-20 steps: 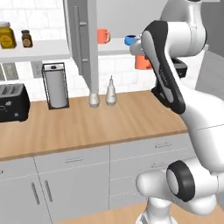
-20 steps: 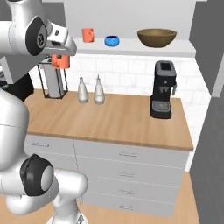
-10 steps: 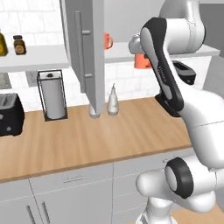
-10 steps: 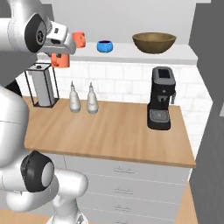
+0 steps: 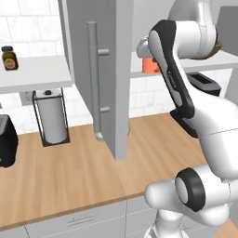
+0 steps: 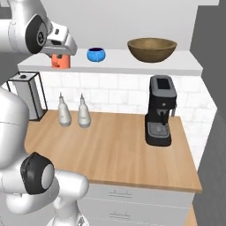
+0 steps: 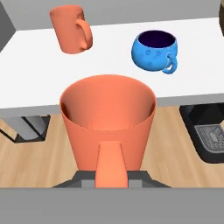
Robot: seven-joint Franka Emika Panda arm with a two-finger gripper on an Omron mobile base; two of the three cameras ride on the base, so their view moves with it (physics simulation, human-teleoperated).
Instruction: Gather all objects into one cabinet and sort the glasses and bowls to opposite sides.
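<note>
My gripper [image 7: 111,168] is shut on the salmon-orange mug [image 7: 107,116], held upright just in front of the white shelf [image 7: 113,83]. On that shelf stand the orange mug [image 7: 70,28] at the far left and the small blue handled cup [image 7: 154,50] to its right. In the right base view the gripper [image 6: 62,46] holds the mug [image 6: 61,61] at the shelf's [image 6: 132,64] left end, left of the blue cup [image 6: 96,54] and the brown wooden bowl [image 6: 152,48]. The cabinet's grey door [image 5: 118,79] stands open with its bar handle [image 5: 93,83].
A black coffee machine [image 6: 160,110] stands on the wooden counter [image 6: 114,150] below the bowl. Two white bottles [image 6: 74,112] stand by the wall. A paper towel holder [image 5: 51,116], a dark toaster [image 5: 4,139] and a brown jar [image 5: 9,58] sit left of the door.
The whole picture has shifted, so the camera moved with the base. The mug stays in my gripper and now sits level with the shelf, closer to the other mug.
</note>
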